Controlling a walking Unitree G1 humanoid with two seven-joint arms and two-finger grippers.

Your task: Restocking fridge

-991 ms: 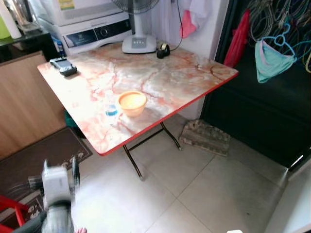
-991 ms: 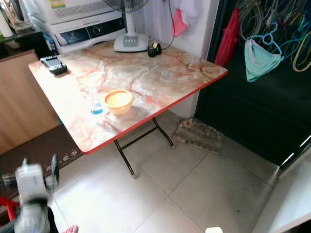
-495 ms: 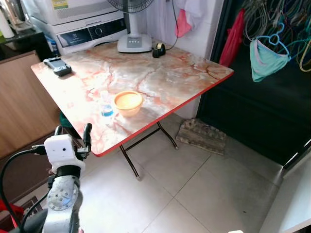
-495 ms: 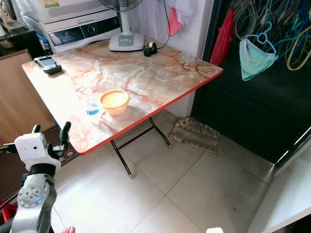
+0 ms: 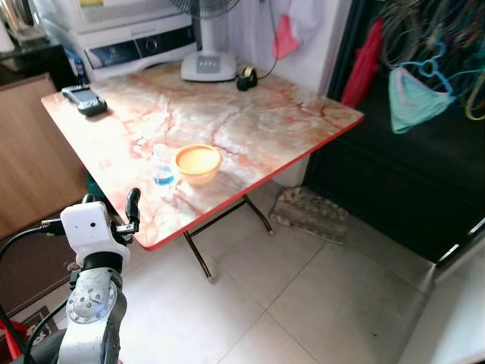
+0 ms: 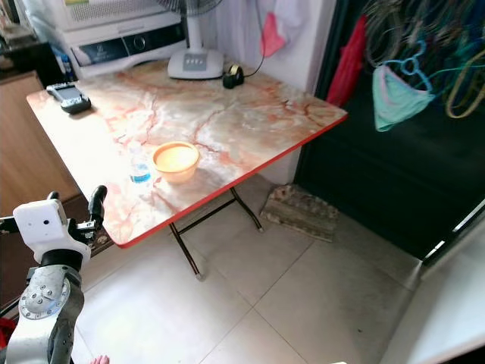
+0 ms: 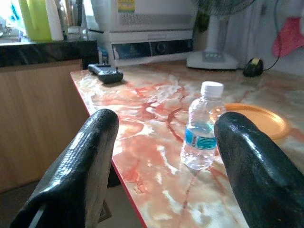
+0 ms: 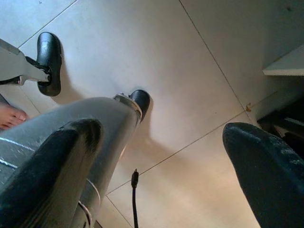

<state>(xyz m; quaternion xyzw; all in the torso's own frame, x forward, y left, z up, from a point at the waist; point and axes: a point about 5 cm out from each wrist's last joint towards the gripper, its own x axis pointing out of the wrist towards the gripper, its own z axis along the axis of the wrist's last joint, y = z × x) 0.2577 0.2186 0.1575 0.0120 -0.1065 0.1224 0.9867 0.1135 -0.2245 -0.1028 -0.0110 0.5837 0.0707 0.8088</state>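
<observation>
The left gripper [image 7: 161, 156] is hovering with jaws wide open and empty, facing the small clear plastic water bottle [image 7: 202, 126] standing on the marble-patterned table [image 5: 250, 121] beside the orange bowl [image 5: 197, 162]; the right gripper [image 8: 156, 171] is hanging over the floor, jaws apart, empty.

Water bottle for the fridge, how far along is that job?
Early. Done: the left hand is raised and open, aimed at the water bottle. In hand: nothing; the bottle stands on the table beside the orange bowl. Left: grasping, carrying and stocking it.

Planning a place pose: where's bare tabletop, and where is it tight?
Widest bare stretch of the marble-pattern folding table: between the orange plastic bowl and the white fan base, out to the right corner. Tight near the front edge: small clear water bottle beside the bowl, open left gripper just off the edge.
</observation>
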